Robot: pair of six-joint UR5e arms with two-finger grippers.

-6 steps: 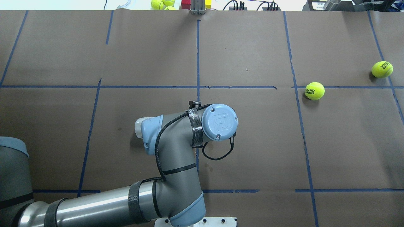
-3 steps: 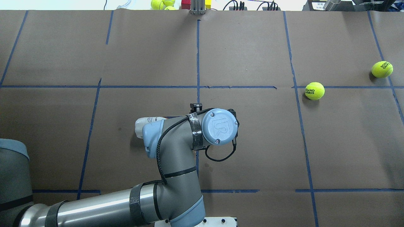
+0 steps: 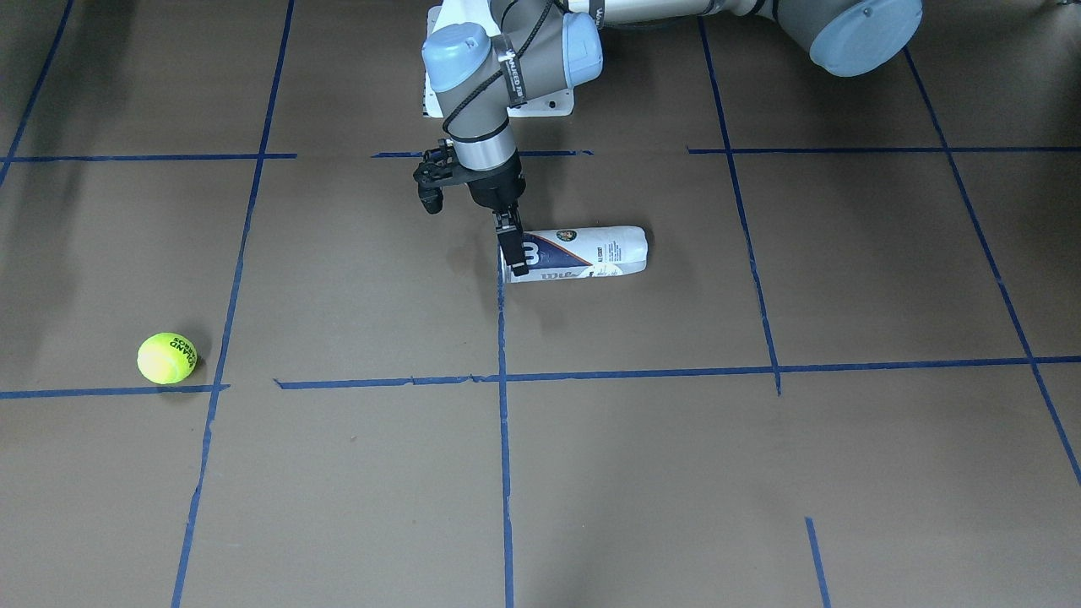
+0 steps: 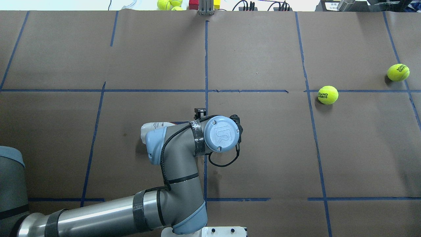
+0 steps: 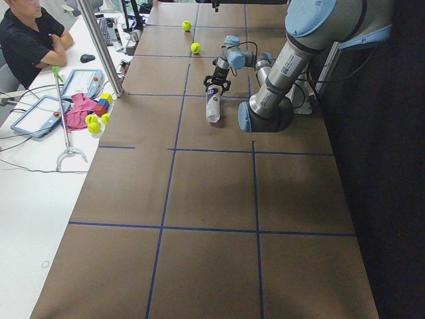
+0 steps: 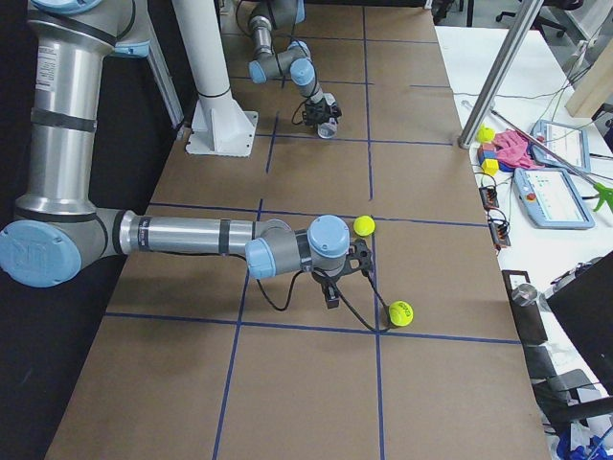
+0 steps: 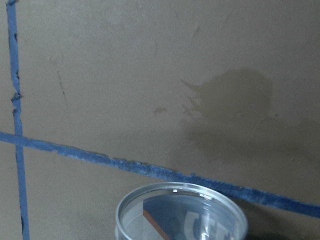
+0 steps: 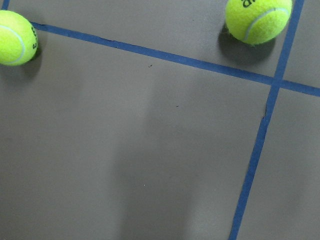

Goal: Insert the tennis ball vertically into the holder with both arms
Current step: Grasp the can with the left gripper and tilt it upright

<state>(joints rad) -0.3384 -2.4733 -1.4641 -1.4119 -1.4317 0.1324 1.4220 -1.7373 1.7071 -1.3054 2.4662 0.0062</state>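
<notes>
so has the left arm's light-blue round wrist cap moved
Yes. The light-blue round wrist cap has shifted toward the view's left. Its edge now overlaps the central blue tape line, which it earlier sat just right of.

The table (image 4: 256, 158) is covered with brown paper and divided into squares by blue tape lines (image 4: 206, 59). The holder (image 3: 583, 252) is laid on its side on the paper, its clear mouth at a tape line. A faint dark stain (image 7: 230, 95) is seen near that mouth. A nearer tennis ball (image 4: 328, 94) is seen well apart from the holder, toward the robot's right, and a farther tennis ball (image 4: 398, 72) beyond it.
</notes>
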